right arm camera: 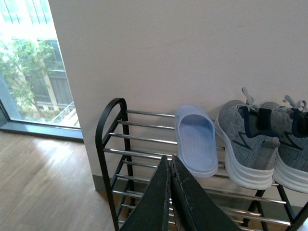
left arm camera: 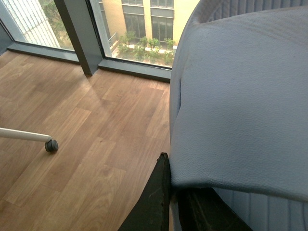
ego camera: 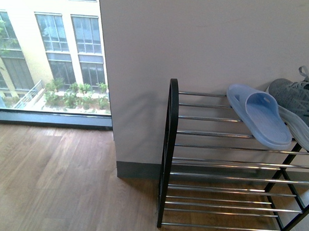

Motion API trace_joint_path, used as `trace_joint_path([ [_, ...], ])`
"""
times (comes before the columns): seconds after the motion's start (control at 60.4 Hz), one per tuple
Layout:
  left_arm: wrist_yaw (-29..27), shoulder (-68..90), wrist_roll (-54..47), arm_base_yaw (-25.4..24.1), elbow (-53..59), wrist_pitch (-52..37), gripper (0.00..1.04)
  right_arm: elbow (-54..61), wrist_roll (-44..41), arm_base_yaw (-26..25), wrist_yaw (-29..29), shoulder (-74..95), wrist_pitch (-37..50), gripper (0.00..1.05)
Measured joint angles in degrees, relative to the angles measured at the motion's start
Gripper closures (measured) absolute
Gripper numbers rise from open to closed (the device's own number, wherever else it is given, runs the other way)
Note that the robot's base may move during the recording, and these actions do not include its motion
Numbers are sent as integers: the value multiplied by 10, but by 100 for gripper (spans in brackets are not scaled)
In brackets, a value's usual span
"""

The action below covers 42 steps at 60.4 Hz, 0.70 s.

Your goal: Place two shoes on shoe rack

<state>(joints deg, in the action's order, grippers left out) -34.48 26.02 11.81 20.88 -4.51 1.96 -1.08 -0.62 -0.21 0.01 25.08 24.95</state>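
Two grey sneakers [right arm camera: 245, 139] [right arm camera: 288, 144] with white soles rest side by side on the top tier of the black shoe rack [right arm camera: 108, 120], toes pointing toward the wall. In the front view one sneaker [ego camera: 297, 102] shows at the right edge of the rack [ego camera: 171, 146]. Beside them on the same tier lies a pale blue slipper [right arm camera: 195, 144] [ego camera: 263, 117]. My left gripper [left arm camera: 173, 183] is shut on a second pale blue slipper [left arm camera: 240, 96], which fills that view above the wooden floor. In front of the rack's lower tiers my right gripper [right arm camera: 169, 159] is shut and holds nothing.
A white wall [ego camera: 208, 41] stands behind the rack, with a dark baseboard [ego camera: 137, 169]. A floor-length window [ego camera: 50, 56] lies to the left. A caster on a white leg [left arm camera: 51, 145] rests on the wooden floor [ego camera: 55, 183].
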Motion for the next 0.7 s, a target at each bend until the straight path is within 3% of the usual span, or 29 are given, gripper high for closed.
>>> trace_joint_path([
  [0.695, 0, 0, 0, 0, 0, 0, 103, 0, 0, 0, 0, -145, -143, 103],
])
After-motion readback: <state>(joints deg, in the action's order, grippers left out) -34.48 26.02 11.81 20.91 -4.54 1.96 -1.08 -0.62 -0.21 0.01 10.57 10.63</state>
